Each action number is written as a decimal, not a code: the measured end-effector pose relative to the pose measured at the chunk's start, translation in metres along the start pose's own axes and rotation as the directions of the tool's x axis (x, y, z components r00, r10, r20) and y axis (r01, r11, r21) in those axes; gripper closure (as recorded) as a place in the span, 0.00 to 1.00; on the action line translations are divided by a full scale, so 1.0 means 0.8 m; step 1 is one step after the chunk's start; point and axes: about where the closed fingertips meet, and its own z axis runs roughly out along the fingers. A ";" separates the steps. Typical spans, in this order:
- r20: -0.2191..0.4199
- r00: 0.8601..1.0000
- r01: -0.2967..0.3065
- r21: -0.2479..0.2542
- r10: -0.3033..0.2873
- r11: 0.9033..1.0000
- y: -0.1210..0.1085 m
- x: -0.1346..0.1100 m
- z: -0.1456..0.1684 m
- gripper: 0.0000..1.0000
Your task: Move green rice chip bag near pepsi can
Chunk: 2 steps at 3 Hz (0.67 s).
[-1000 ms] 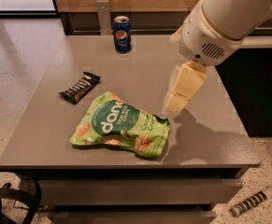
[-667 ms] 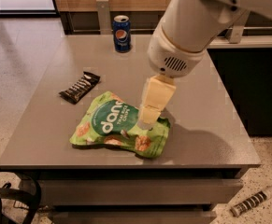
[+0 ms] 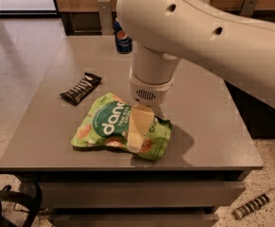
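Gripper (image 3: 134, 144) was on the bag's (image 3: 104, 122) right half, grip state couldn't tell; can (image 3: 123, 40) stood far, well apart.

White arm (image 3: 198, 27) w/ vent grille (image 3: 145, 95), cream gripper (image 3: 134, 143) over bag (image 3: 104, 119)

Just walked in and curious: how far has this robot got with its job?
Early. The gripper is down on the crinkly light-green rice chip bag at the front of the grey table. Nothing looks moved: the small blue pepsi can stands at the back. Left: carry the bag there.
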 end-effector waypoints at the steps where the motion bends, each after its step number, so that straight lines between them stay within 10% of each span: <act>1: -0.035 0.999 -0.013 -0.035 0.012 0.999 0.011 0.001 0.024 0.00; 2: -0.033 0.999 -0.013 -0.030 0.012 0.999 0.011 0.001 0.022 0.18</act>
